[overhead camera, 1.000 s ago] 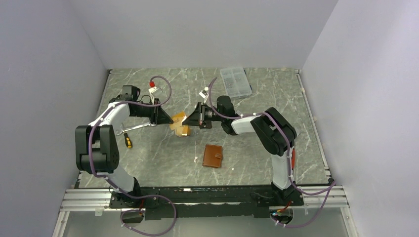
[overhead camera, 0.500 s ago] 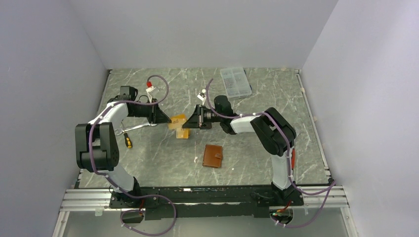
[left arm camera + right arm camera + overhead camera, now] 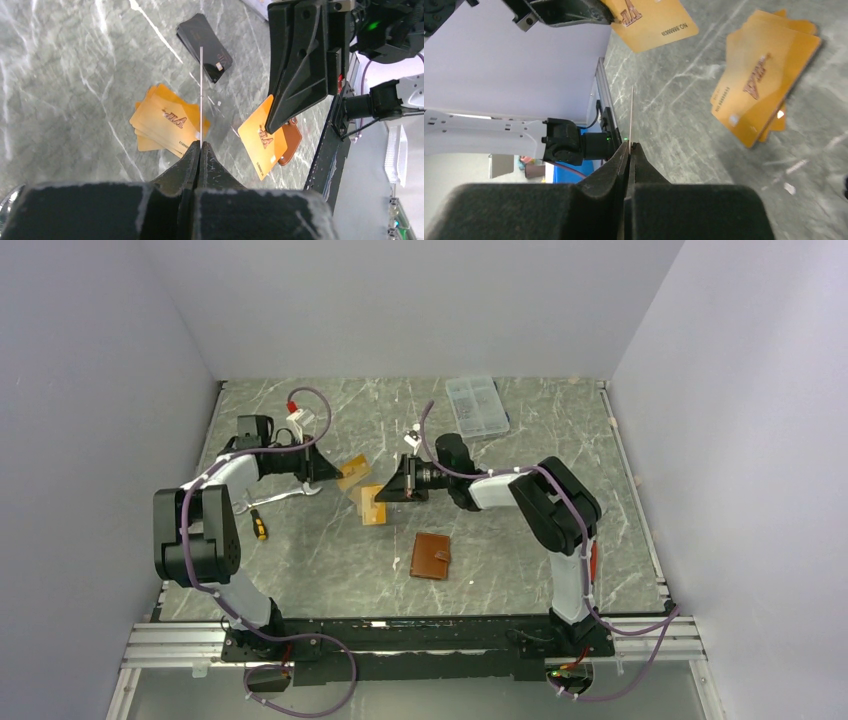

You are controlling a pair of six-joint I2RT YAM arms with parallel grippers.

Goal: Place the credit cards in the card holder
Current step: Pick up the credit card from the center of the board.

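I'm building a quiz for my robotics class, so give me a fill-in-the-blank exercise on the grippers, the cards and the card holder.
1. The left gripper pinches one credit card, the right gripper another; both cards are ____.
2. The brown card holder lies folded ____.
3. The black card lies flat on the ____.
Missing words: orange; closed; table.
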